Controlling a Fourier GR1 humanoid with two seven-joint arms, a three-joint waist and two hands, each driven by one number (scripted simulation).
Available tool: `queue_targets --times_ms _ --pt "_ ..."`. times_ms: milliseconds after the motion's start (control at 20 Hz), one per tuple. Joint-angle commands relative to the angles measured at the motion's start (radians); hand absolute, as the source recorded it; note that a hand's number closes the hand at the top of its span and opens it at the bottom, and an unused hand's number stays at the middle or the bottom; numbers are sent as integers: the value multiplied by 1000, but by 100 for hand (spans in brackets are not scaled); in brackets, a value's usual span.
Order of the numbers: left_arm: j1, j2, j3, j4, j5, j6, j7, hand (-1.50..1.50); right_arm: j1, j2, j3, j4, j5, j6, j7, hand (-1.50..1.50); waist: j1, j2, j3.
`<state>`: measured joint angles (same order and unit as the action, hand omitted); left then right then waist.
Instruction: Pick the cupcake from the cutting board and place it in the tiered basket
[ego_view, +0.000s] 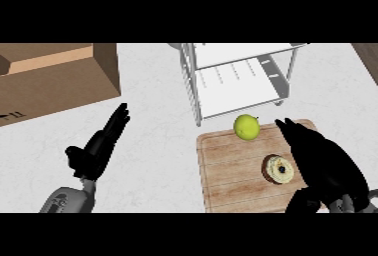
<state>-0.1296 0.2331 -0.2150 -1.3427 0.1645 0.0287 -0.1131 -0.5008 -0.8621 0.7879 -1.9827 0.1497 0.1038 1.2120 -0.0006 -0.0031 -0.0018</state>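
right robot hand (325, 160): lower right, over the right edge of the cutting board, fingers straight and spread, holding nothing; fingertips point up-view toward the basket
left robot hand (100, 145): lower left, fingers straight and together, resting over bare tabletop, well apart from everything
cutting board (229, 175): wooden, on the white tabletop (155, 125), right of centre
cupcake (280, 169): sits on the board's right half, seen from above as a round cream top with a dark centre, upright as far as I can tell
cupcake vs right robot hand: just beside the palm, on its thumb side; touching or not, can't tell
step: closing in for the grasp, not yet gripped
how to do it well: probably shift the hand left so the cupcake sits between thumb and fingers, curl round the base not the frosting, lift straight before moving
lime (246, 126): green, at the board's far edge, between cupcake and basket; likely to get knocked on the carry
tiered basket (236, 80): white wire, just beyond the board
cardboard box (52, 80): far left
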Motion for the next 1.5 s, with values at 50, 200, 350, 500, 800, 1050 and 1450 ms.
queue_targets --times_ms 50,200,350,500,800,1050,1450 --pt "-6 -7 8 -1 -14 8 13 0 54 67 -19 92 61 -17 99 -150 2 3 2" --pt "21 -8 12 44 -14 -24 -48 0 66 63 -39 63 73 25 127 -150 -3 3 1" --pt "4 -12 6 5 -19 -15 -2 0 96 101 -22 96 126 7 156 -150 2 1 1" --pt "-14 -28 18 9 -12 -16 0 0 195 97 -18 103 177 -29 92 -150 -6 1 2" --pt "64 -4 18 -62 -28 -34 17 0 238 153 -73 139 226 17 51 -150 4 1 2" --pt "30 -40 24 -33 -52 -32 15 0 284 194 -121 171 268 45 -16 -150 2 2 2" --pt "-35 -36 98 97 -54 -82 -43 0 306 327 -170 263 407 -54 -238 150 -3 4 2"
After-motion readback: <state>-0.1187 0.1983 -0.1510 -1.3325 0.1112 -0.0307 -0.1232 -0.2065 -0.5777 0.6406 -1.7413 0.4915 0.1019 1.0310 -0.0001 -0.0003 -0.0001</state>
